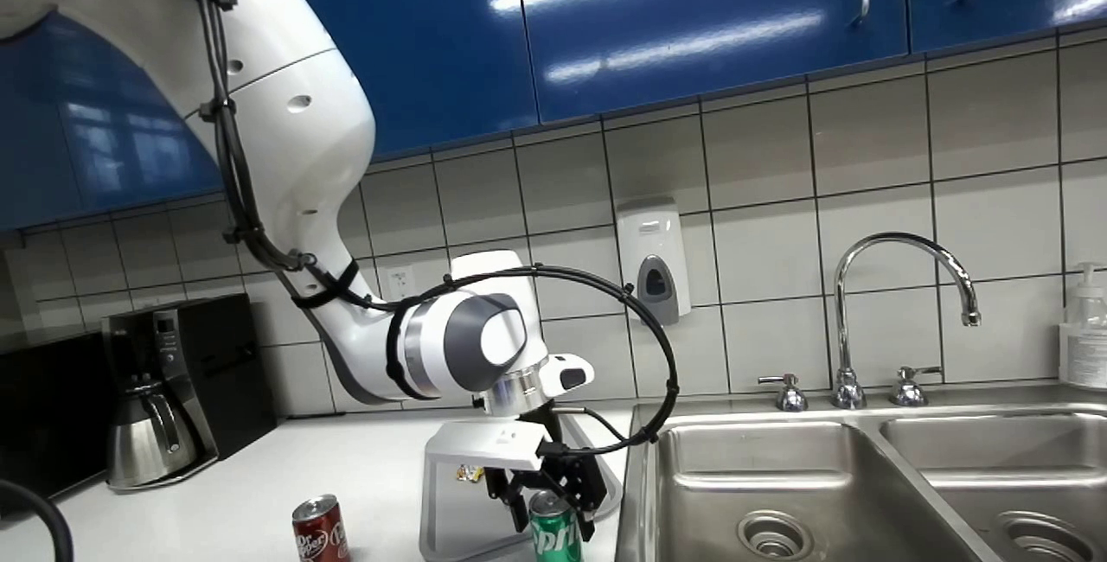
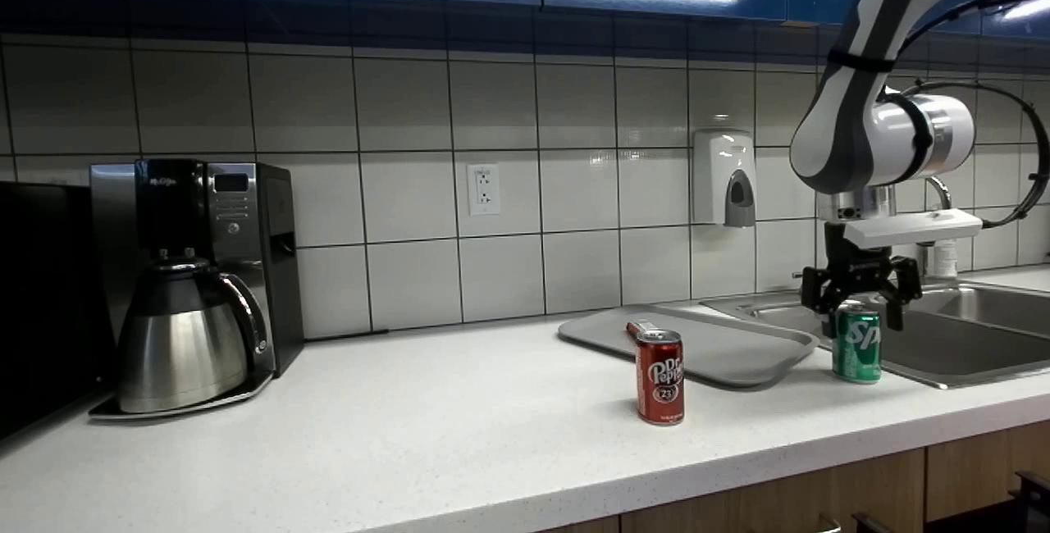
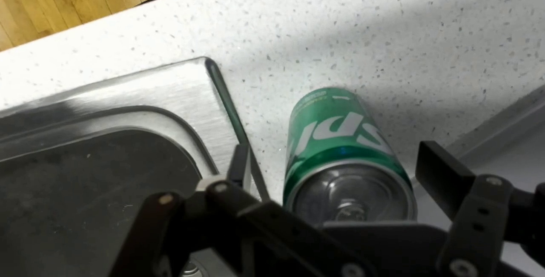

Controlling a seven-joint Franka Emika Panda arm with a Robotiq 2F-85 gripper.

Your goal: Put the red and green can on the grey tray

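Note:
The green can (image 1: 556, 538) stands upright on the white counter between the tray and the sink; it also shows in an exterior view (image 2: 857, 351) and the wrist view (image 3: 332, 130). My gripper (image 3: 341, 168) is open above it, one finger on each side of the can's top, with gaps visible on both sides. The gripper also shows in both exterior views (image 1: 553, 520) (image 2: 861, 321). The dark red can (image 2: 661, 381) (image 1: 321, 533) stands upright on the counter in front of the tray. The grey tray (image 2: 738, 353) (image 1: 454, 514) lies flat on the counter; its edge shows in the wrist view (image 3: 511, 149).
A small yellow wrapped item (image 1: 470, 473) lies on the tray. The steel double sink (image 1: 744, 493) (image 3: 170, 93) is right beside the green can. A coffee maker (image 2: 197, 287) stands at the far end. A tiled wall with a soap dispenser (image 2: 723, 178) rises behind.

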